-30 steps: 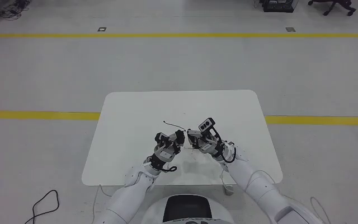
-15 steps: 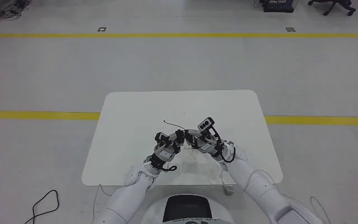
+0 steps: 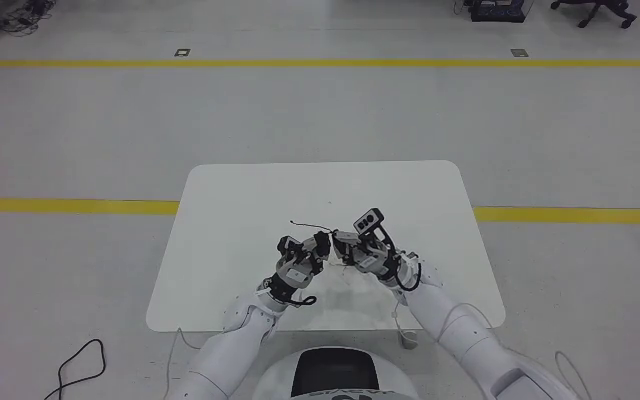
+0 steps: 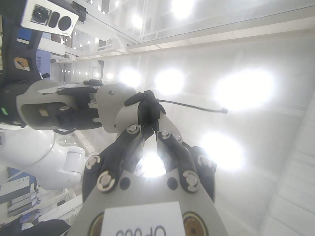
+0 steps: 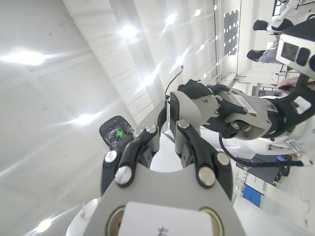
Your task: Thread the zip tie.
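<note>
Above the white table (image 3: 420, 190), nearer its front edge than its far one, the black zip tie (image 3: 308, 226) is held off the surface. Its long axis runs diagonally and its free, headed end points toward the table's far-left corner. The left gripper (image 3: 321, 242) is clamped on the strap, and the right gripper (image 3: 338, 243), tip to tip with it, pinches the tie's near end.

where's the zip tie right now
In the top view the zip tie is over the table, near its middle, pinched where the left gripper and right gripper meet.
</note>
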Motion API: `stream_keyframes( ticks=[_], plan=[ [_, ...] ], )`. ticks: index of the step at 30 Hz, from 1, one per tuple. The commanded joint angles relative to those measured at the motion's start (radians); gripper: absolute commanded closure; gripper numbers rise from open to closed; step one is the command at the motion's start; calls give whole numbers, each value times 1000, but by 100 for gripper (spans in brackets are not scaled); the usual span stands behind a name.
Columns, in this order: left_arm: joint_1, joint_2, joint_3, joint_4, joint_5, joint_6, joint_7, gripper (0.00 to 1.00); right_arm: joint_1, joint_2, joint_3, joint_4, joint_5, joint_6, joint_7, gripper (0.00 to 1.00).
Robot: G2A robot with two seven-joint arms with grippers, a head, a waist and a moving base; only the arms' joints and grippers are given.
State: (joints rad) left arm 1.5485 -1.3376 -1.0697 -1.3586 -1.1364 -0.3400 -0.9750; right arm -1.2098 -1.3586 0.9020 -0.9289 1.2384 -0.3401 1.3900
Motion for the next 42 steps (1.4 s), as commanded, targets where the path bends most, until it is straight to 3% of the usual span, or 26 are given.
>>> stream_keyframes(
  ticks=[1,5,21,30,42],
  plan=[
    [0,0,0,0,0,0,-1,100,0,0,1,0,0,0,0,91],
    [0,1,0,0,0,0,-1,100,-1,0,3,-2,1,0,0,87],
    [3,4,4,-7,3,0,-4,100,5,-2,-2,5,24,15,0,88],
    [4,5,4,-11,4,0,-3,100,13,-3,-11,17,24,29,0,100],
    [10,5,-3,-15,2,0,-7,100,26,-5,-21,47,-8,13,0,100]
  ],
)
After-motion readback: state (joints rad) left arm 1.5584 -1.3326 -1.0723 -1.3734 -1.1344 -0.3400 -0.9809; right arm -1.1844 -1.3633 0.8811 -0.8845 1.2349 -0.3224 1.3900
